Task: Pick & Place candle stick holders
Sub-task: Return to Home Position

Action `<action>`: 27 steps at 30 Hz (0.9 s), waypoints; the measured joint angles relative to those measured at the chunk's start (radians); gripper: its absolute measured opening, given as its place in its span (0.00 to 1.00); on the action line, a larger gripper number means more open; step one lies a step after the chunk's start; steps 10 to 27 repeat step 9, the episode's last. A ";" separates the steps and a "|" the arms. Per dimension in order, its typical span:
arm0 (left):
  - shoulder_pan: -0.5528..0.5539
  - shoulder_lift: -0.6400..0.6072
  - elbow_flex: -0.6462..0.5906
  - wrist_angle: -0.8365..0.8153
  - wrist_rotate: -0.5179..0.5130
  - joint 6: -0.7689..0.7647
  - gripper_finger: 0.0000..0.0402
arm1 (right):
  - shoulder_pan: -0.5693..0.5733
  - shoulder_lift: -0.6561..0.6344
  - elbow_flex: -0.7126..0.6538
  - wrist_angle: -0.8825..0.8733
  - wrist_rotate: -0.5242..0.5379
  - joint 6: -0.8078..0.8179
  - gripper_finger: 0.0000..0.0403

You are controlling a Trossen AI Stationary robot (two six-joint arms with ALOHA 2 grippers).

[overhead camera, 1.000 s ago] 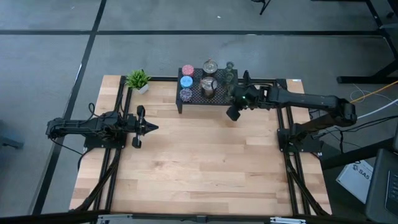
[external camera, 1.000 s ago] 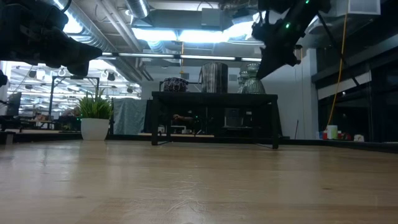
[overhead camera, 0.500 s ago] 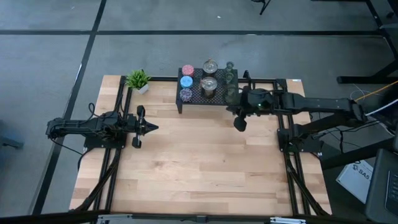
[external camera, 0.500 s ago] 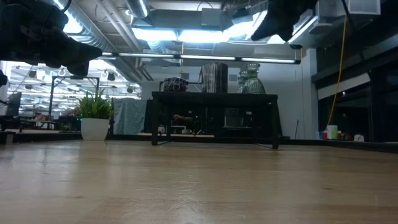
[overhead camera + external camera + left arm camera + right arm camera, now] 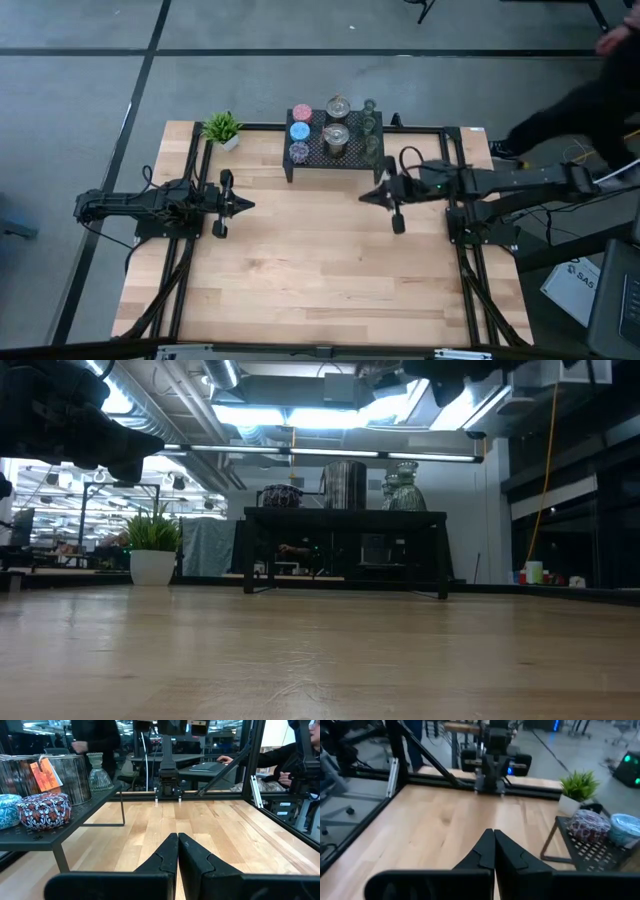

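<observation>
High view lays out a pale wooden table (image 5: 320,285) with a black wire-mesh rack (image 5: 313,160) at its far edge, between the two arms. All the candle stick holders (image 5: 336,139) stand on the rack's top. A pink holder (image 5: 302,112), a light blue holder (image 5: 300,131) and a speckled dark blue holder (image 5: 299,151) form a column on its left side. Two shiny silver tins (image 5: 338,106) sit in the middle, and olive-grey glass holders (image 5: 371,125) line its right side.

The left gripper (image 5: 247,205) hangs over the table's left part, well apart from the rack. Its wrist view shows both dark fingers (image 5: 167,855) pressed flat together, grasping nothing. The right gripper (image 5: 364,196) hangs near the rack's front right corner without touching it. It is likewise clenched with nothing in it, its fingers (image 5: 485,847) meeting in a narrow wedge.

The rack is a flat mesh shelf on thin straight legs. From the left wrist, one silver tin carries an orange tag (image 5: 41,770), the glass holder looks fluted with a flared foot, and the speckled holder is a squat rounded shape. A small green potted plant (image 5: 222,127) in a white pot stands just left of the rack.
</observation>
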State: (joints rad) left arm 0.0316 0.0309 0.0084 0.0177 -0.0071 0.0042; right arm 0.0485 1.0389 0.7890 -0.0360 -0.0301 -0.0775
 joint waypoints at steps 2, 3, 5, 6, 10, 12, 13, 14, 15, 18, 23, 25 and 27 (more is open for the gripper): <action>0.000 0.000 0.000 0.000 0.000 -0.001 0.02 | 0.014 -0.028 -0.055 0.051 -0.001 -0.001 0.00; 0.000 0.000 0.000 0.000 0.000 0.000 0.02 | 0.023 -0.044 -0.081 0.063 -0.001 0.000 0.00; 0.000 0.000 0.000 0.000 0.000 0.000 0.02 | 0.043 -0.078 -0.136 0.073 -0.001 0.000 0.00; 0.000 0.000 0.000 0.000 0.000 0.000 0.02 | 0.053 -0.096 -0.162 0.073 -0.001 -0.001 0.00; 0.000 0.000 0.000 0.000 0.000 0.000 0.02 | 0.075 -0.156 -0.252 0.108 -0.003 -0.008 0.00; 0.000 0.000 0.000 0.000 0.000 0.000 0.02 | 0.075 -0.156 -0.252 0.108 -0.003 -0.008 0.00; 0.000 0.000 0.000 0.000 0.000 0.000 0.02 | 0.075 -0.156 -0.252 0.108 -0.003 -0.008 0.00; 0.000 0.000 0.000 0.000 0.000 0.000 0.02 | 0.075 -0.156 -0.252 0.108 -0.003 -0.008 0.00; 0.000 0.000 0.000 0.000 0.000 0.000 0.02 | 0.075 -0.156 -0.252 0.108 -0.003 -0.008 0.00; 0.000 0.000 0.000 0.000 0.000 0.000 0.02 | 0.075 -0.156 -0.252 0.108 -0.003 -0.008 0.00; 0.000 0.000 0.000 0.000 0.000 0.000 0.02 | 0.075 -0.156 -0.252 0.108 -0.003 -0.008 0.00; 0.000 0.000 0.000 0.000 0.000 0.000 0.02 | 0.075 -0.156 -0.252 0.108 -0.003 -0.008 0.00; 0.000 0.000 0.000 0.000 0.000 0.000 0.02 | 0.075 -0.156 -0.252 0.108 -0.003 -0.008 0.00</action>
